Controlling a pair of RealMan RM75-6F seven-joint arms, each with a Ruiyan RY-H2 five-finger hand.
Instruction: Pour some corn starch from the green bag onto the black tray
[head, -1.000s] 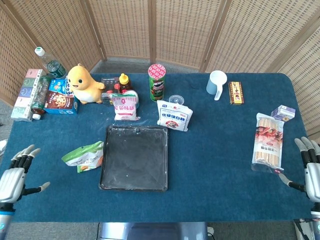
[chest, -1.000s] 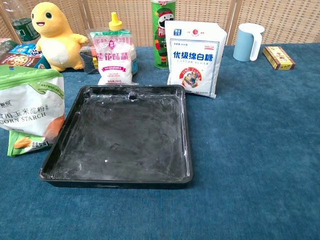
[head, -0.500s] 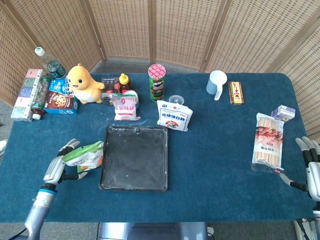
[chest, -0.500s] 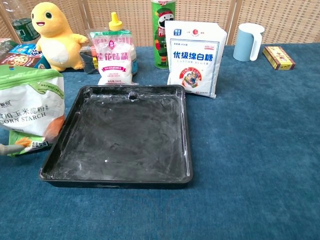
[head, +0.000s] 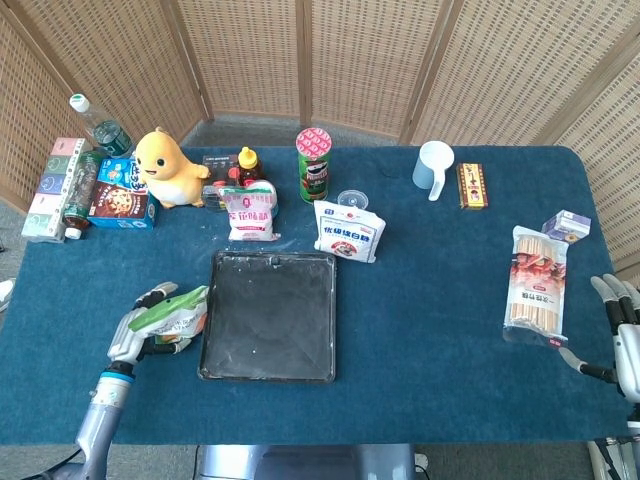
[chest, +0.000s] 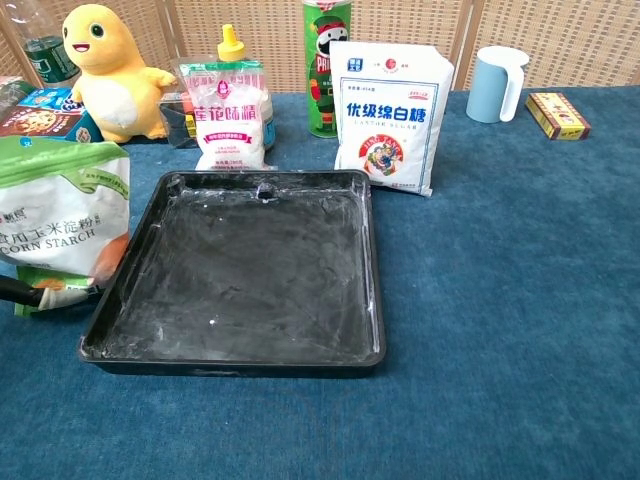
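Head view, left hand (head: 135, 332) gripping green bag (head: 172, 315) beside black tray (head: 268, 316), right hand (head: 622, 335) open, well apart

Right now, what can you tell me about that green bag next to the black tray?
The green bag is a soft plastic pouch, green at top and bottom with a white middle printed CORN STARCH. It stands slightly crumpled on the blue tablecloth, just left of the black tray. The left hand has its fingers around it from the outer side. Whether it is open cannot be told.
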